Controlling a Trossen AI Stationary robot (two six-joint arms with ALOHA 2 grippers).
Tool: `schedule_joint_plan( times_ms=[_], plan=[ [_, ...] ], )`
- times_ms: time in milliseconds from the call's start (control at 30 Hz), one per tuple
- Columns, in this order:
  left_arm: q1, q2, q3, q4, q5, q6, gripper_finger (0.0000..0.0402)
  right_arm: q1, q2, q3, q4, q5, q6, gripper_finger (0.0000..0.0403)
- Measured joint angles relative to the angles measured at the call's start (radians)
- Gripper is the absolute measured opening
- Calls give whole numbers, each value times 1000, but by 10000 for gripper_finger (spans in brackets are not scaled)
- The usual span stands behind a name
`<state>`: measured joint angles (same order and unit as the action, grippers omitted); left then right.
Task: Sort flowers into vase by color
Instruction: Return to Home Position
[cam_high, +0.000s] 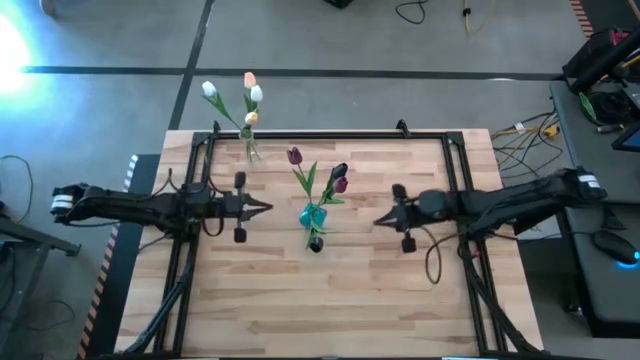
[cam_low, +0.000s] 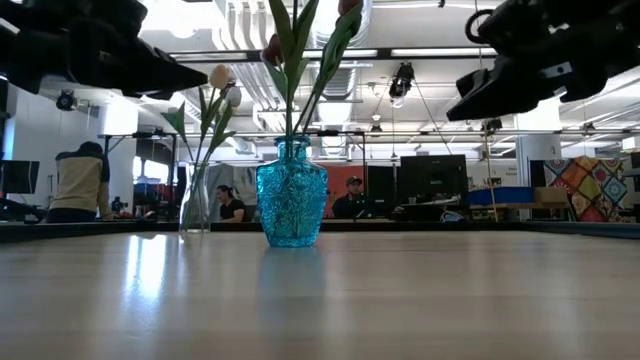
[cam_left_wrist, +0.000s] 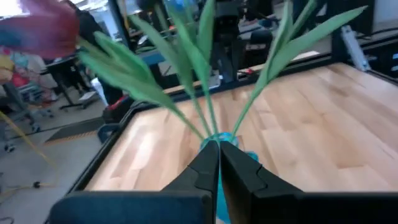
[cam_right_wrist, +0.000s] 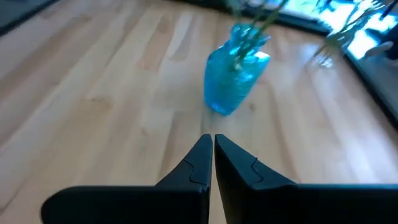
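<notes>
A blue glass vase stands near the table's middle with two purple-maroon and two black tulips stuck in its mouth; it also shows in the low view and right wrist view. A clear vase at the far edge holds white and peach tulips, seen too in the low view. My left gripper hovers shut, left of the blue vase. My right gripper hovers shut on the vase's right. Green stems and leaves fill the left wrist view.
A black frame runs along the table's edges. Bare wooden table lies on the near side. People sit at desks in the room beyond the table. Cables and equipment lie on the floor to the right.
</notes>
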<state>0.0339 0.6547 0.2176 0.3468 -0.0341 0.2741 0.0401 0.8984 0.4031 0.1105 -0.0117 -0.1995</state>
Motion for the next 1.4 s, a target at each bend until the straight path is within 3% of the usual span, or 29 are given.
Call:
schedule_joint_plan(
  times_ms=[300,567,867,1133,1300,1400],
  plan=[
    [25,-176,-23,-82,1,-6,0,-137,-356,-193,1,-26,-37,12],
    [27,-333,-95,-97,16,-24,0,-159,-604,-310,-18,-71,-21,12],
    [27,-610,-103,-338,21,-41,0,-159,-863,-362,-163,-64,2,12],
    [28,-656,-125,-389,27,-45,0,-162,-898,-351,-181,-115,22,12],
    [54,-655,-204,-228,27,-22,0,-177,-897,-391,-75,-121,45,10],
    [88,-655,-206,-217,44,-17,0,-202,-897,-391,-52,-129,44,9]
  ],
)
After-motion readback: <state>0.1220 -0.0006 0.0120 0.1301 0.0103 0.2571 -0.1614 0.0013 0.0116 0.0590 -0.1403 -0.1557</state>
